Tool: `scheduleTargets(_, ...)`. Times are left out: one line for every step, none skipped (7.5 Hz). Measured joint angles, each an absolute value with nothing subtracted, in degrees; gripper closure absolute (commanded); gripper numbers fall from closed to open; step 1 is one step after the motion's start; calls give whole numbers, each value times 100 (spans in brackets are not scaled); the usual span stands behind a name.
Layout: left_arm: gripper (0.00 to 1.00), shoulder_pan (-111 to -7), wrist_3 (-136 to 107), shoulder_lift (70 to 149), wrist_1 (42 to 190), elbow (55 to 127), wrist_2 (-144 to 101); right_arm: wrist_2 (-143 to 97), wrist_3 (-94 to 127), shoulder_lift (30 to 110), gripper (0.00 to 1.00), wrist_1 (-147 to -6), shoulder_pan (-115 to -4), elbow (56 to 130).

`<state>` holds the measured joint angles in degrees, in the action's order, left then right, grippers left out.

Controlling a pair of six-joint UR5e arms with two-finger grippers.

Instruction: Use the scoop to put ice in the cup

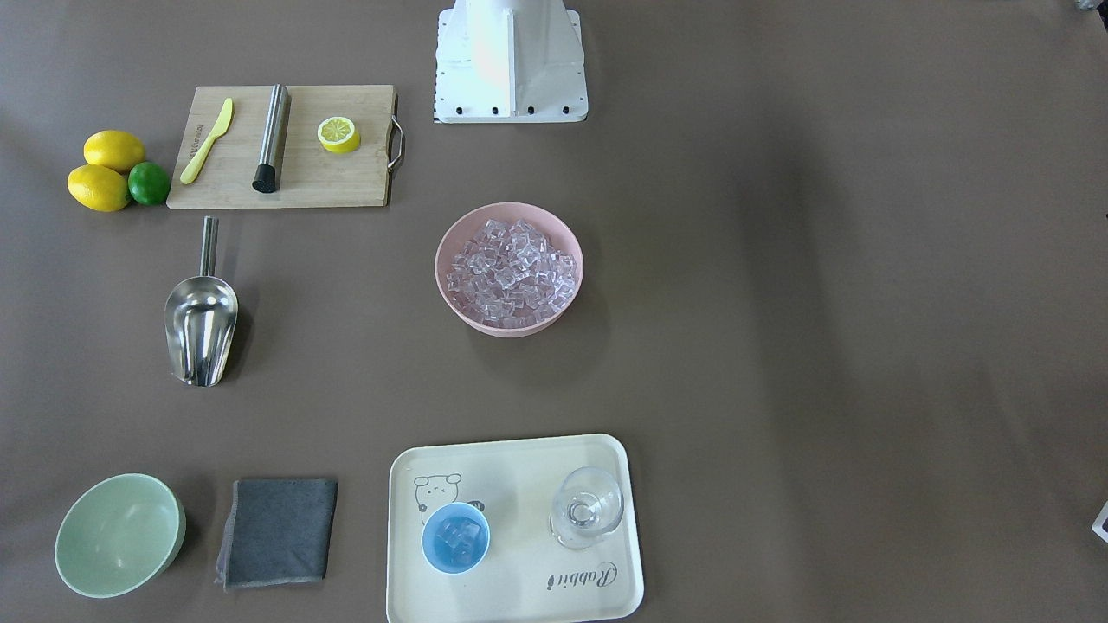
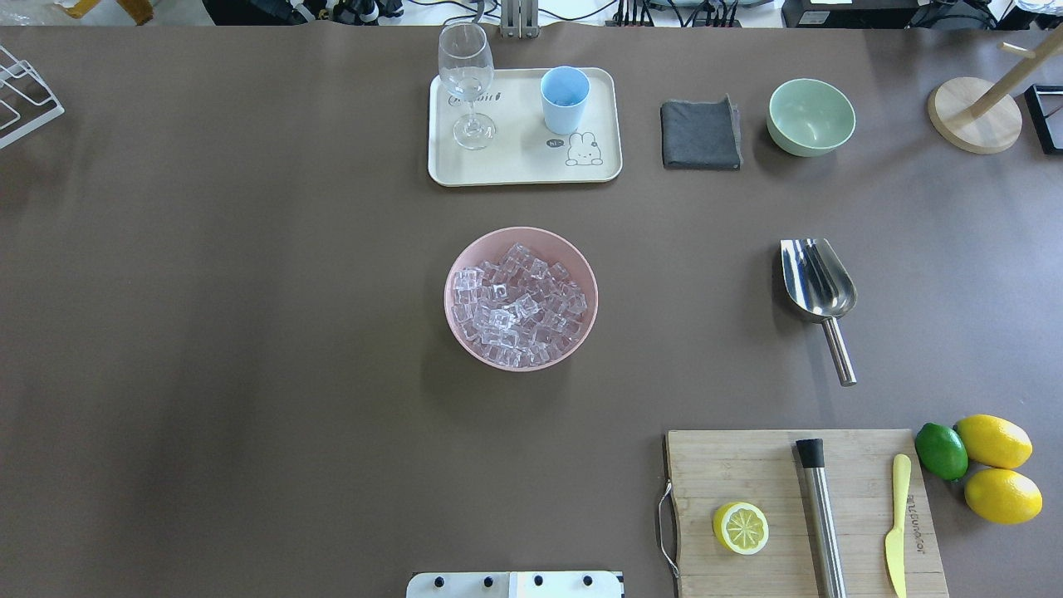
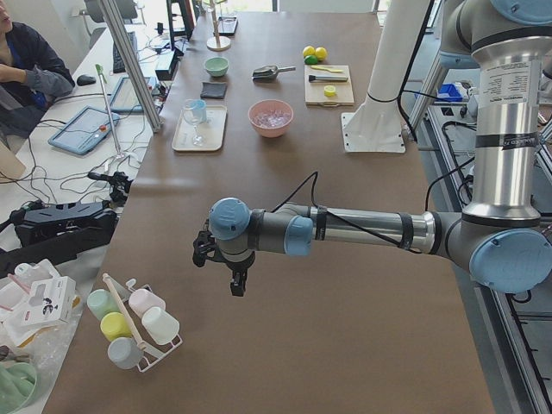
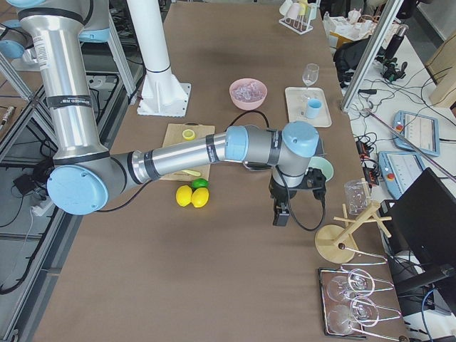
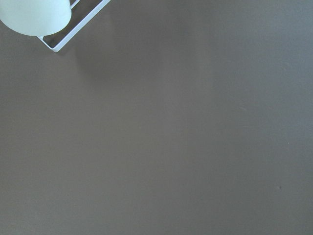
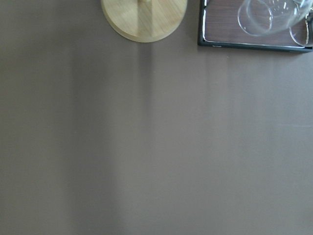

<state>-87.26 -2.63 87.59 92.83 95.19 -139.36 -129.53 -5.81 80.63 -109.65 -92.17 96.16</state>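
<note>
The ice (image 1: 511, 275) is a heap of clear cubes in a pink bowl (image 2: 458, 332) at the table's middle. The light-blue cup (image 1: 455, 537) stands on a cream tray (image 1: 519, 472) and holds a few cubes; it also shows in the overhead view (image 2: 565, 98). The steel scoop (image 1: 201, 316) lies empty on the table, apart from the bowl, trough up (image 2: 818, 282). My left gripper (image 3: 235, 280) hangs over bare table near a cup rack, far from the bowl. My right gripper (image 4: 280, 214) hangs over bare table near a wooden stand. I cannot tell whether either is open or shut.
A clear wine glass (image 1: 587, 506) stands on the tray beside the cup. A cutting board (image 2: 797, 482) carries a lemon half, a steel rod and a yellow knife. Two lemons and a lime (image 2: 941, 450), a pale green bowl (image 2: 810, 116) and a grey cloth (image 2: 700, 133) lie on the scoop's side.
</note>
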Motion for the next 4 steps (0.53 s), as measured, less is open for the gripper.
scheduleTargets(2,-8724,-263,8760,9285,9523,-13938,-12956,-710,8127,0,-10708,-9308,9251)
scheduleTargets(2,-8722,-260,8762,9289,9525,-13935,-12964,-751,8186,0,-10337,-9340,8967)
scheduleTargets(2,-8720,-261,8762,9289,9526,-13936,-12969,-766,8277,0,-10112,-9313,8785)
scheduleTargets(2,-8720,-262,8762,9290,9524,-13934,-12968,-771,8359,0,-9896,-9290,8721)
